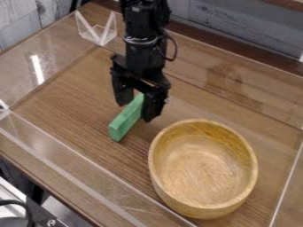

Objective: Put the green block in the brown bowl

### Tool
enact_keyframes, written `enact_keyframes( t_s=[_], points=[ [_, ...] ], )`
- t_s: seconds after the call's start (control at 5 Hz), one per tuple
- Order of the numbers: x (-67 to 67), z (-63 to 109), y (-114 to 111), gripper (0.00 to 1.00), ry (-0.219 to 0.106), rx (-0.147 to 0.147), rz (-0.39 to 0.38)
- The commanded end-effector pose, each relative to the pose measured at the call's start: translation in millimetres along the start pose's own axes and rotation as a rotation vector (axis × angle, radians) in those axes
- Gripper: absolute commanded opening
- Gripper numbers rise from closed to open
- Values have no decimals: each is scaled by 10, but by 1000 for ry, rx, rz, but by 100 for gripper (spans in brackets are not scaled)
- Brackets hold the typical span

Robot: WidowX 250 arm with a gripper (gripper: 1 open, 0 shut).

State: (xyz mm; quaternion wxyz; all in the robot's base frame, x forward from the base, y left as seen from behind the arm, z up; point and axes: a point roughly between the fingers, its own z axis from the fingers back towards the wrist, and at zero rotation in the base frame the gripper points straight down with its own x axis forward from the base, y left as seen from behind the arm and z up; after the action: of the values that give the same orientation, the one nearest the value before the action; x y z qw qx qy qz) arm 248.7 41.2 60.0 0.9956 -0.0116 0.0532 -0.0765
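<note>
1. Green block: small, flat, long bar, bright green. Lying flat on the wood floor, left of the middle of the frame, slanted, far end partly hidden.
2. Brown bowl: round, shallow, light tan wood with a thick rim. Sitting upright at the lower right, empty, just beside the block, not touching.

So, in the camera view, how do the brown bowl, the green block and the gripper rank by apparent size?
1. brown bowl, clearly largest.
2. gripper, open jaws, partly hiding the block.
3. green block, smallest as seen; its upper end is hidden.

wooden table, clear acrylic walls
</note>
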Motion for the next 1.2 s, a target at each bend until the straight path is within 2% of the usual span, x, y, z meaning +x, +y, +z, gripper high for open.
enact_keyframes(
  t_s=[0.0,1.0],
  points=[
    [27,123,62,100,-78,23,-15],
    [28,-76,137,100,-102,8,-62]
  ],
)
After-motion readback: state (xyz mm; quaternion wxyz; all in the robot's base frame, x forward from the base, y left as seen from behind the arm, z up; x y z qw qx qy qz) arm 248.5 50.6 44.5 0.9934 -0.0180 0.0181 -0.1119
